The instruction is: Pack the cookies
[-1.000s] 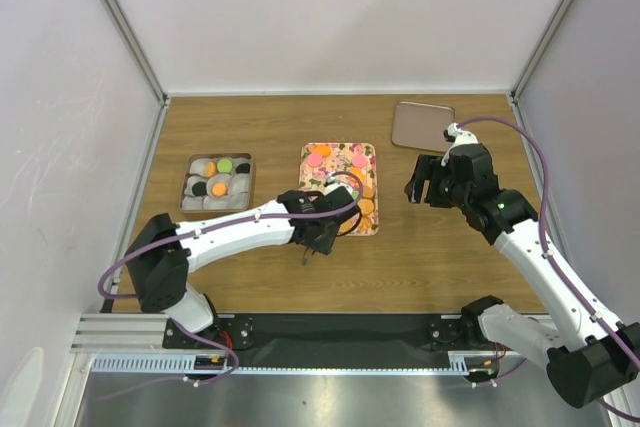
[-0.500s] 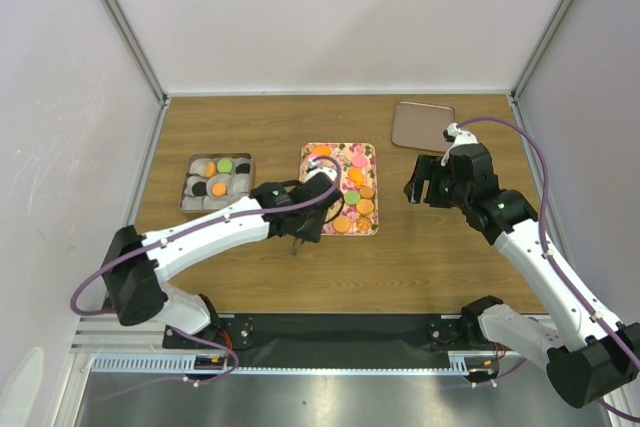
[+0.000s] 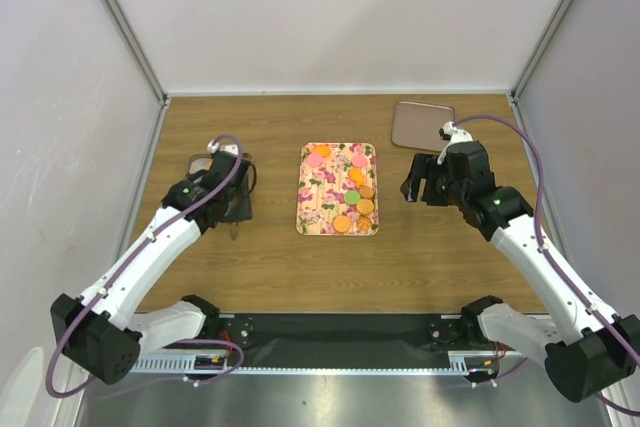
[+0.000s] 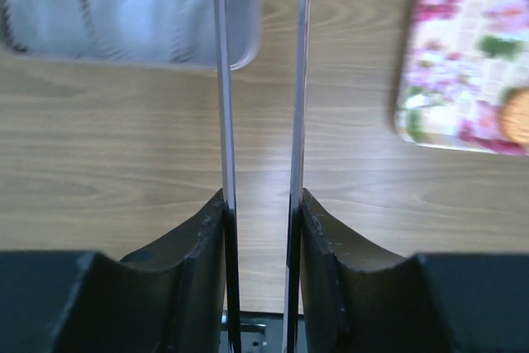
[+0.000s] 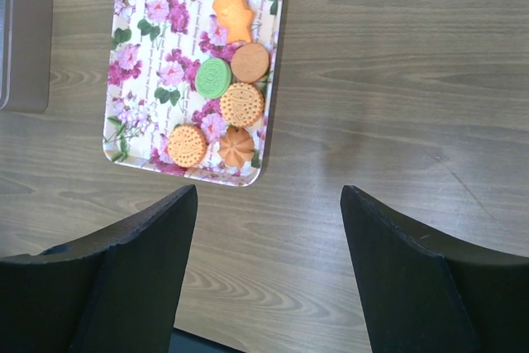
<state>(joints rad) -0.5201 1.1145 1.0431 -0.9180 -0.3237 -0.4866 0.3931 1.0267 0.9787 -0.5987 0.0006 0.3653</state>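
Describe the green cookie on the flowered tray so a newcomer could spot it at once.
Find the flowered tray in the middle of the wooden table. Along its right side, toward the near end, sits a cluster of cookies. The green cookie is the only green one on the tray; its neighbours are all orange or brown.
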